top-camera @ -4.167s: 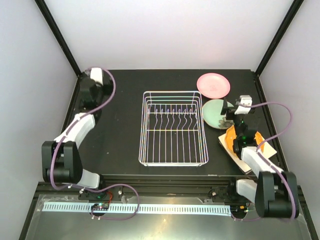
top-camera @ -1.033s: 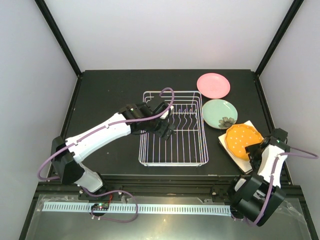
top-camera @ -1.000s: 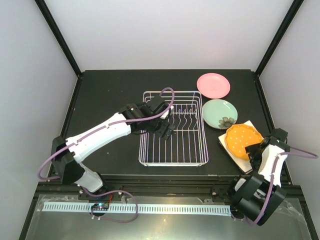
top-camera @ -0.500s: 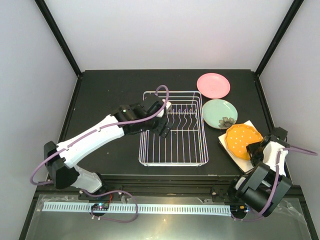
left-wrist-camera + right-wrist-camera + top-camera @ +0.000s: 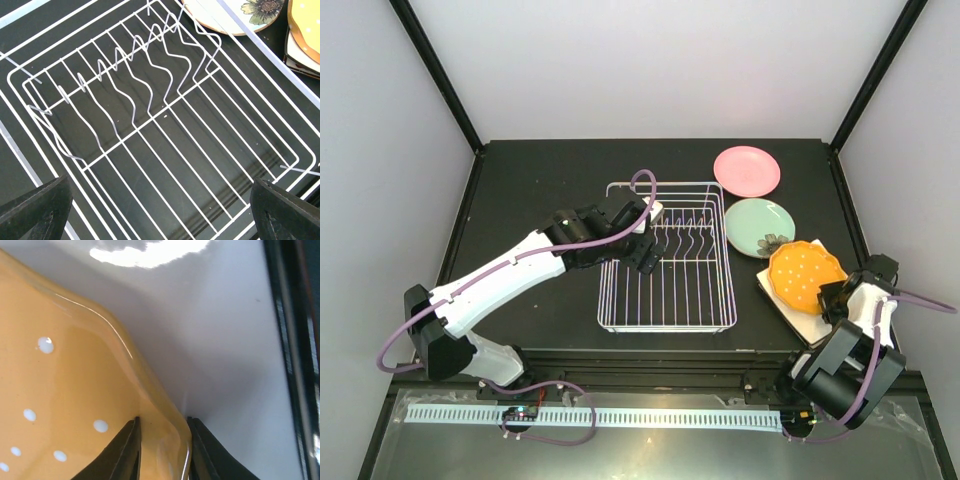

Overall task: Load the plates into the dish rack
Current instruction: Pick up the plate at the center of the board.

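You have the black table [image 5: 540,180] filling the middle of the top view. The white wire dish rack [image 5: 665,255] sits at its centre with no plate in it. Your left wrist view shows the dish rack [image 5: 165,125] from above, its row of wavy tines running across the upper half of the frame.

Your left arm [image 5: 510,275] reaches from lower left up to the rack's left side. Your right arm [image 5: 855,340] is folded at lower right.

All the plates lie right of the rack. The square plates [image 5: 790,310] are stacked at right centre. The green plate [image 5: 760,225] with its dark flower lies just above them, beside the rack's upper right corner. The pink plate [image 5: 747,171] is above that, near the table's far edge. The orange plate [image 5: 804,276], dotted white, rests on top of the square stack.

Your left claw [image 5: 642,255] hangs over the rack's left part, spread wide and holding nothing. In its own view the left claw [image 5: 160,200] shows only its dark fingers [image 5: 35,210] in the two bottom corners.

Your right claw [image 5: 832,297] is at the orange plate's lower right edge. Its wrist view shows the right claw [image 5: 165,450] clamped on the rim of the orange plate [image 5: 60,390], with a white square plate [image 5: 210,330] underneath.
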You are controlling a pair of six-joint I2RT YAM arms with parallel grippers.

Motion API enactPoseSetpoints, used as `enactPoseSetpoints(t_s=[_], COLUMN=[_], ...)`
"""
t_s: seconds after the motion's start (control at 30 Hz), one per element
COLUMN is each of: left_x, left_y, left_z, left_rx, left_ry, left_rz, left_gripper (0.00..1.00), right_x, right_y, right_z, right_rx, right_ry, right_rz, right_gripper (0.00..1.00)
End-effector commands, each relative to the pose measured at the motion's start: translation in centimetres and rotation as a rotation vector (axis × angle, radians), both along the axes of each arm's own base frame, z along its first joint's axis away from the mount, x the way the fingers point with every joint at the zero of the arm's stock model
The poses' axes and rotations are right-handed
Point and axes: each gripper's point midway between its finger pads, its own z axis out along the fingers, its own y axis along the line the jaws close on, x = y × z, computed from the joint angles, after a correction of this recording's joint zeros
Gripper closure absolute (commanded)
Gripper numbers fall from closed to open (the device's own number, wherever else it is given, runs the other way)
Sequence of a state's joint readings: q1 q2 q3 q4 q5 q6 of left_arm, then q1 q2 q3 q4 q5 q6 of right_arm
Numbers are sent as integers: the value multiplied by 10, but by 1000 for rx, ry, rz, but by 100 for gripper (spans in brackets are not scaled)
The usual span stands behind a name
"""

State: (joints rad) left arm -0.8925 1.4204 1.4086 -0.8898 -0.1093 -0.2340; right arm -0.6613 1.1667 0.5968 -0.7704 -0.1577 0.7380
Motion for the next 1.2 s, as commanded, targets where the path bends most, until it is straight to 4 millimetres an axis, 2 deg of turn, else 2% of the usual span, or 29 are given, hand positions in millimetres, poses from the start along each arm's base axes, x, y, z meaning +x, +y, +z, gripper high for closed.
enactPoseSetpoints(t_s=[0.0,0.03,0.13,0.17,0.47,0.7,0.83,1.17], left_x=[1,1,2,1,5,7,5,12], left_y=[2,2,3,4,13,12,3,-13], left_z=[8,8,8,8,7,7,8,10], left_rx=[16,19,27,29,78,79,37,-23], left_ry=[-37,-38,-42,-43,-79,-91,-79,-73], left_rz=[-14,-14,-10,-10,-8,-6,-30,-32], left_gripper=[1,1,1,1,1,1,1,1], right_x=[-10,-10,-10,-9,1,21,30,45], right_y=[9,9,11,12,20,26,22,26], right_z=[-20,-21,-23,-24,-18,5,24,55], right_rx=[29,33,40,43,73,90,57,34], right_ry=[51,52,48,44,-29,-138,-189,-302], right_rz=[27,31,41,44,104,192,219,271], right_gripper=[76,79,96,98,99,99,99,99])
